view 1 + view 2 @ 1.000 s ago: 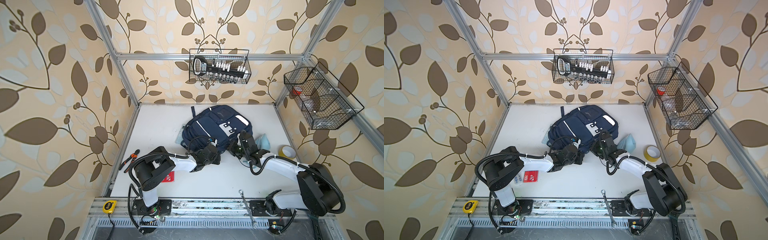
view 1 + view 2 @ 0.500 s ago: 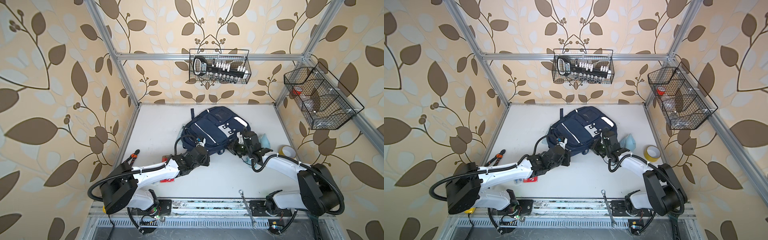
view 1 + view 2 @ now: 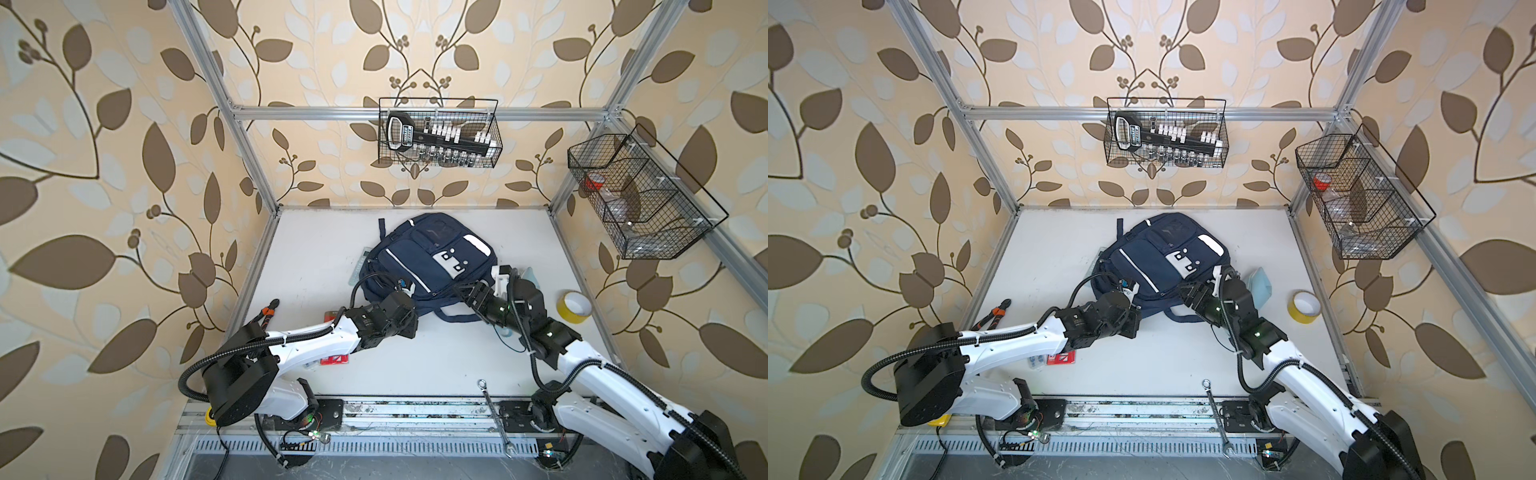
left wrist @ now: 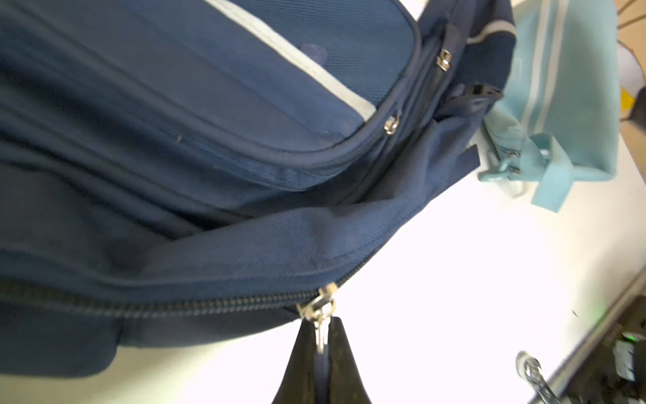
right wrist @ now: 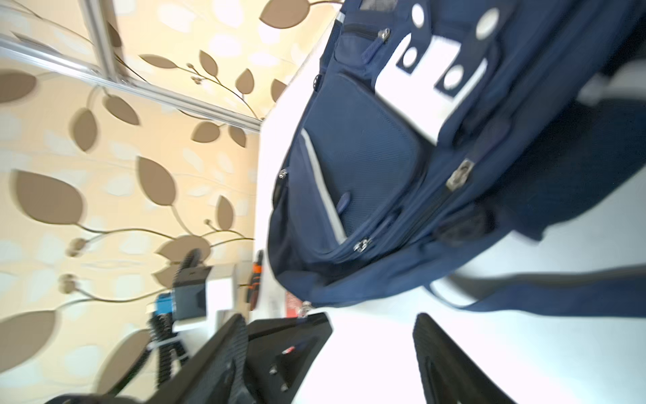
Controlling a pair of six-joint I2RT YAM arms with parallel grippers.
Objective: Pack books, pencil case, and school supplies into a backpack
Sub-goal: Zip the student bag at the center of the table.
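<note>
Booklet (image 3: 1064, 358) and clear box (image 3: 1036, 360): on the table (image 3: 1163, 365) near the front, partly under the left arm (image 3: 1017, 345).

Left gripper (image 4: 323, 330): fingers together, clamped on the zipper pull (image 4: 317, 310) of the main zip, at the backpack's near edge.

Backpack (image 3: 419, 257): lies flat mid-table, patches facing up.

Right gripper (image 5: 370, 328): fingers apart, nothing between them, just off the backpack's near right corner, close to a strap (image 5: 559, 293). Cannot tell if it touches.

Pencil case (image 3: 1260, 286): on the table just right of the backpack.

Tape roll (image 3: 575, 305): far right.
</note>
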